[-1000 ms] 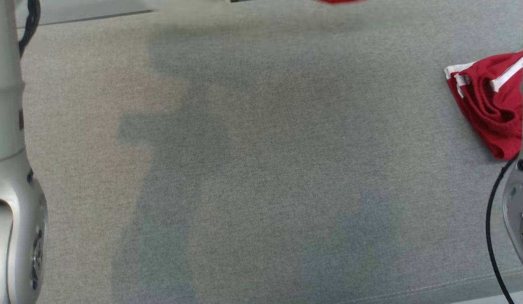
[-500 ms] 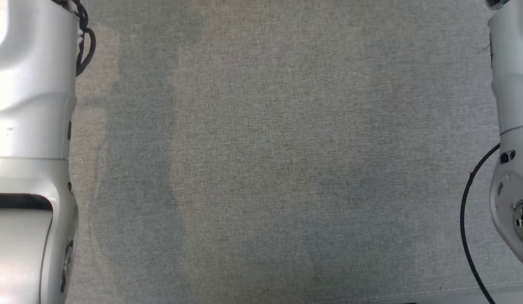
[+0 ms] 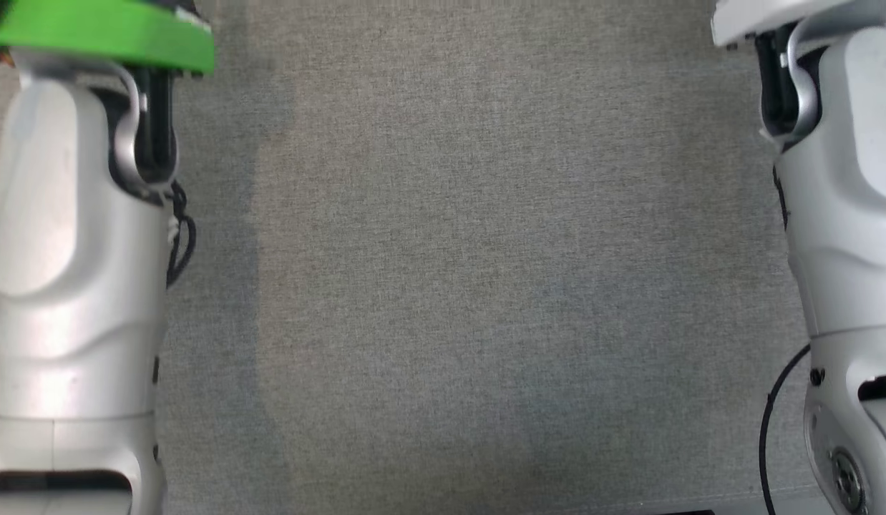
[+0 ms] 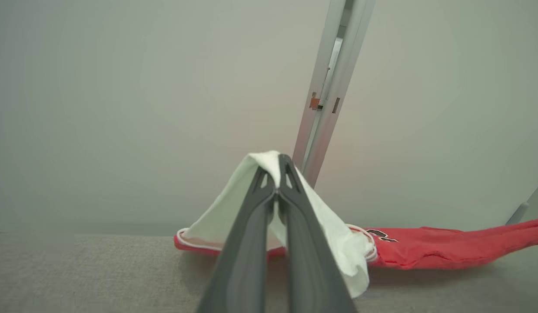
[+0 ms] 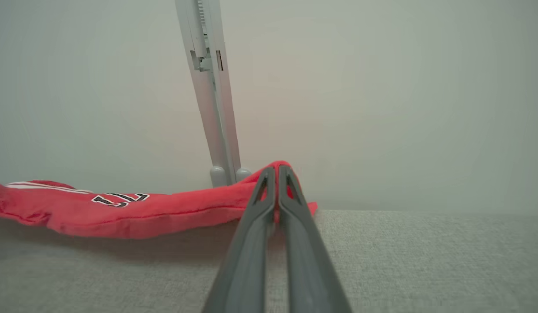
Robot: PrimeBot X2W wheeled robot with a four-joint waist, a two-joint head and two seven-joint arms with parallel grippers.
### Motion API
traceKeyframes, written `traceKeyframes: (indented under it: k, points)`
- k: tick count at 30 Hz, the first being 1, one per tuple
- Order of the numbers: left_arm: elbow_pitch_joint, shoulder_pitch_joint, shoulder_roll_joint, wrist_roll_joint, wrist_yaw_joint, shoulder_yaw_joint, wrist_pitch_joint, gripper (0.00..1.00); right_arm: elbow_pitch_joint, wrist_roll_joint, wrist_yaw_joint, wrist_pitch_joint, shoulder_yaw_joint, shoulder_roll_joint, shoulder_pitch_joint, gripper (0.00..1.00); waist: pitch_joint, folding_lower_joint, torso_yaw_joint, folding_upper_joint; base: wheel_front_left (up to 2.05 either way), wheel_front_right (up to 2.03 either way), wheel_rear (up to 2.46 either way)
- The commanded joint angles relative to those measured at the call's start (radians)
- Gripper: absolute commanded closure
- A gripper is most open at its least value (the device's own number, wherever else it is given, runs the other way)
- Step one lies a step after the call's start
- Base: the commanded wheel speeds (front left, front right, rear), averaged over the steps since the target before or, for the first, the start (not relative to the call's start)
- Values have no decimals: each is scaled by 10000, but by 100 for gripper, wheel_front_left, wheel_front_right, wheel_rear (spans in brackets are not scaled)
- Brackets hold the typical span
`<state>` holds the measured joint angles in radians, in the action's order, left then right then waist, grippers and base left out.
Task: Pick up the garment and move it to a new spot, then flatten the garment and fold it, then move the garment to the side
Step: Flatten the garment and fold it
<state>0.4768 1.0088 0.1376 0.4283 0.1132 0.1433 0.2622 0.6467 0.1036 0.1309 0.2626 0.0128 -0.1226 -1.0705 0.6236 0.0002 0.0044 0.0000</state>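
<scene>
Left gripper (image 4: 277, 174) and right gripper (image 5: 277, 174) each clamp the red, white-trimmed cloth garment (image 5: 121, 213). Best pull evenly apart, keeping it taut.

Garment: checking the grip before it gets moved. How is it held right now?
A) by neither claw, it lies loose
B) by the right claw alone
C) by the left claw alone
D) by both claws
D: the left claw is shut on a raised white fold of the garment, and the right claw is shut on a raised red fold.
</scene>
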Motion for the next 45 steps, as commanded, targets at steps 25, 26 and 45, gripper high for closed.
traceKeyframes:
  k: [25,26,45]
  points:
    - [-6303,-10427,-506,177,-774,335,-656,100,-5850,1769,-3,28,204,313,9625,100,-5308,-2,255,0,0,0,0]
    - [-6484,-10650,-486,154,-845,365,-759,100,-6007,1747,-3,28,244,340,9901,100,-5391,-2,251,0,0,0,0]
    - [-6189,-12635,-293,141,-1345,1004,-1818,100,-5125,1713,-3,-223,238,691,11966,100,-5813,-2,172,0,0,0,0]
